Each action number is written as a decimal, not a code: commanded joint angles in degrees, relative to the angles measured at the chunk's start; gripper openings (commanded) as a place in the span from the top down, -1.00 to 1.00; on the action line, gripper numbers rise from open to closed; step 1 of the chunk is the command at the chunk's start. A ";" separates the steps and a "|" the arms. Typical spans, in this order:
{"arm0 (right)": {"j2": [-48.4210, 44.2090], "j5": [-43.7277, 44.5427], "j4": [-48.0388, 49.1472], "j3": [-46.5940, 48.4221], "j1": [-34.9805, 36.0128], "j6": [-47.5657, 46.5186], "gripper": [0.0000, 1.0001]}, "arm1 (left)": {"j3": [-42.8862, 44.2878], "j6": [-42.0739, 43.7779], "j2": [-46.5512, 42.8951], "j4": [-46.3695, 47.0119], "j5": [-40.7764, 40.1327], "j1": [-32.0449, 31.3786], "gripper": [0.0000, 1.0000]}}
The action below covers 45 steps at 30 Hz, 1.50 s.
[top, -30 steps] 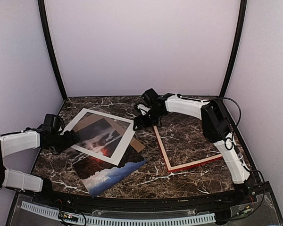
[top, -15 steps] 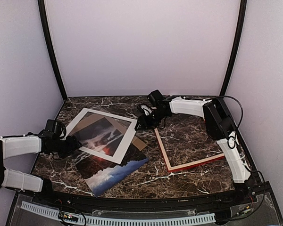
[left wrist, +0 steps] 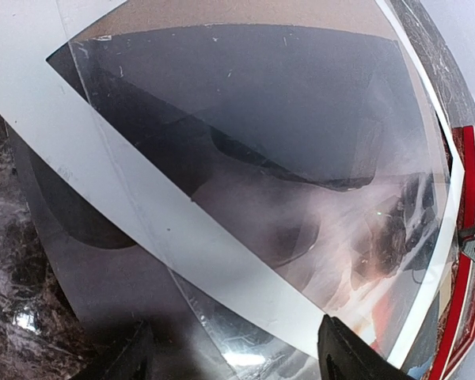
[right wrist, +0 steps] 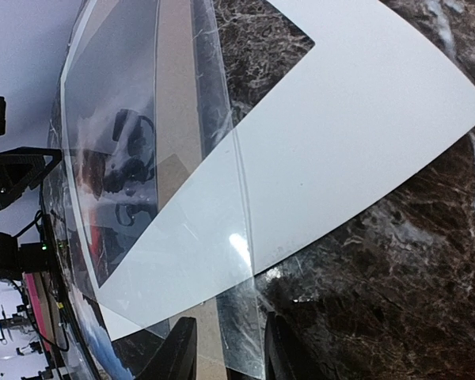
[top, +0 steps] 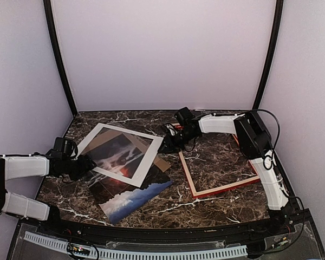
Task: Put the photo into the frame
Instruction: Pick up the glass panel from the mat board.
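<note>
The photo, dark with a red glow and blue-white water, lies flat at the front left of the table. A white mat and a clear sheet lie on it. The red frame lies to the right, its pale inner edge showing, and its red edge shows in the left wrist view. My left gripper is open at the mat's left edge, with its jaws wide over mat and sheet. My right gripper is open at the mat's right corner, and the sheet's corner lies between its fingers.
A brown backing board sticks out from under the mat, and it shows through the clear sheet. The table is dark marble with purple walls close on three sides. The frame's far corner is hidden behind my right arm.
The mat and clear sheet have shifted to the right. My right gripper has moved right, staying at the mat's corner. My left gripper has moved a little right along the mat's left edge.
</note>
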 commanded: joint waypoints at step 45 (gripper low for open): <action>-5.62 -2.04 -2.14 0.37 2.44 -2.18 0.21 | -3.79 -0.75 -2.37 8.77 2.03 -2.54 -0.30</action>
